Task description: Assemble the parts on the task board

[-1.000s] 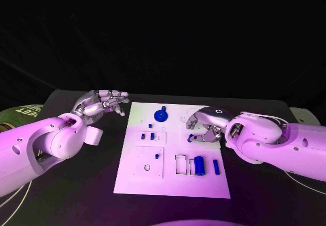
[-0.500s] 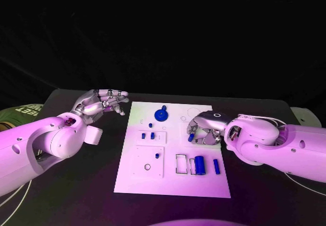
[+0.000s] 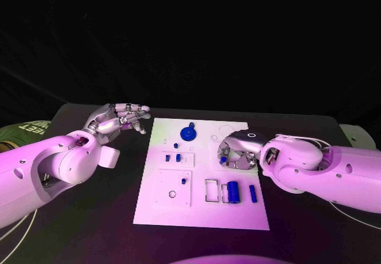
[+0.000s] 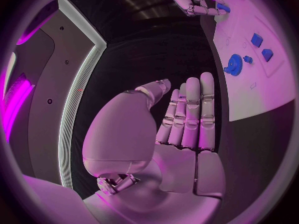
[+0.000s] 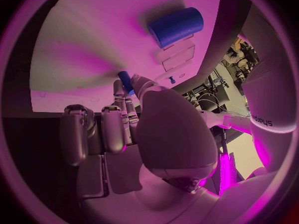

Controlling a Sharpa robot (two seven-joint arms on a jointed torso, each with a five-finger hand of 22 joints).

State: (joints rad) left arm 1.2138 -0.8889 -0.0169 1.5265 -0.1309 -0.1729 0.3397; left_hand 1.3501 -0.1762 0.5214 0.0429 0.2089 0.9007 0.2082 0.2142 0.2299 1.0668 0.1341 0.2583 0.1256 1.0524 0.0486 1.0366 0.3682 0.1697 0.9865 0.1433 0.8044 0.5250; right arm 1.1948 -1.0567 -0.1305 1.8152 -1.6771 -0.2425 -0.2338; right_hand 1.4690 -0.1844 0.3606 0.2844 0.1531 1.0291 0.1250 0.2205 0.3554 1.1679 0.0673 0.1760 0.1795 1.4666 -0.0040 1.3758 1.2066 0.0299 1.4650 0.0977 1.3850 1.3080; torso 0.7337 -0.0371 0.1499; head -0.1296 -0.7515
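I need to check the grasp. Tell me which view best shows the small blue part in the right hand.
The right wrist view: the small blue part sits pinched at the fingers of the right hand, close up. In the head view the part is a speck half hidden under that hand. The left wrist view shows it far off.

White capital letters, slightly tilted, stand on a dark green object (image 3: 23, 130) that lies at the far left corner of the black table (image 3: 103, 231), just behind the robot's left arm; they seem to read "EET", with the rest cut off. In the right wrist view, the word "sharpa" runs in small dark letters along the white right arm (image 5: 264, 115).
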